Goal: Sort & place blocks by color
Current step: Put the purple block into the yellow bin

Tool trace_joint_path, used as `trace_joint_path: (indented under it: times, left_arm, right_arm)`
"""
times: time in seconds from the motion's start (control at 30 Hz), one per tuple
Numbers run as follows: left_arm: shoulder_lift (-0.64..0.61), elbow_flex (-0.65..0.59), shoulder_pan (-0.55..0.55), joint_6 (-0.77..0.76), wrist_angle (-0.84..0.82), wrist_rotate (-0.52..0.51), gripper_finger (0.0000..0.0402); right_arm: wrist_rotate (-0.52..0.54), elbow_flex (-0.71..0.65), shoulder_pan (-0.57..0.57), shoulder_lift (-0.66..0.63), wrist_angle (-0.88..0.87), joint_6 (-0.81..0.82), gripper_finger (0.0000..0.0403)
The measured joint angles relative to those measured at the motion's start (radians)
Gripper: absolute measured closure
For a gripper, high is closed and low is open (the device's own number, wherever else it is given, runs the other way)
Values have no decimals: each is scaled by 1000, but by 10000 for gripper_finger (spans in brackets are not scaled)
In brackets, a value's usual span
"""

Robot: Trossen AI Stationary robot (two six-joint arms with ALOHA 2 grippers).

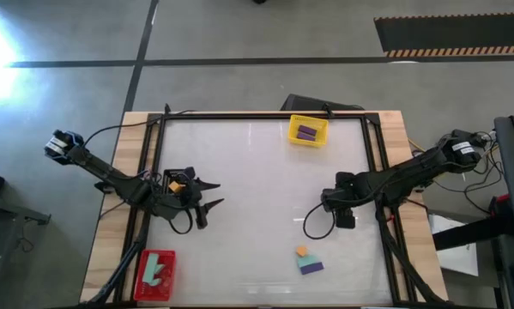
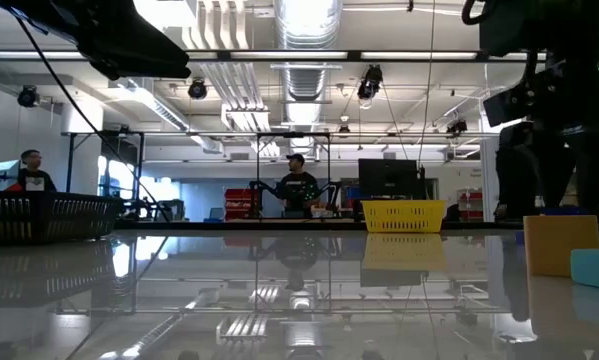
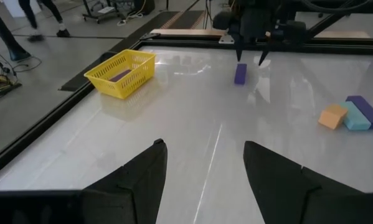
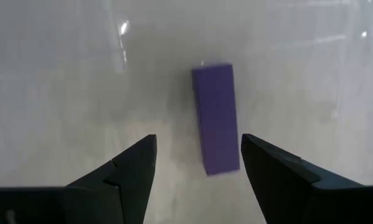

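A purple bar (image 4: 216, 118) lies flat on the white table; it also shows in the left wrist view (image 3: 240, 73). My right gripper (image 4: 198, 139) is open just above it at the table's right middle (image 1: 336, 207), one finger on either side, touching nothing. In the high view the gripper hides the bar. An orange cube (image 1: 301, 251), a mint-teal bar (image 1: 309, 258) and a purple bar (image 1: 311, 267) lie together near the front edge. My left gripper (image 1: 215, 194) is open and empty at the left middle, beside the black tray (image 1: 166, 176).
A yellow tray (image 1: 308, 130) holding purple bars stands at the far edge. The black tray holds an orange cube (image 1: 177, 185). A red tray (image 1: 156, 275) with mint-teal bars stands at the front left. A dark frame (image 1: 265, 114) rims the table. People stand in the room behind.
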Motion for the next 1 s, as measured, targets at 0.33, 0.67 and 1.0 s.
trace_joint_path:
  times: [0.33,0.67,1.0]
  left_arm:
    - [1,0,0,1,0,0,205]
    - [1,0,0,1,0,0,205]
    - [1,0,0,1,0,0,205]
  right_arm:
    - [54,-84,-3,0,180,-16,179]
    - [80,-138,-37,0,284,-7,179]
    - [75,-197,-45,-1,367,-6,206]
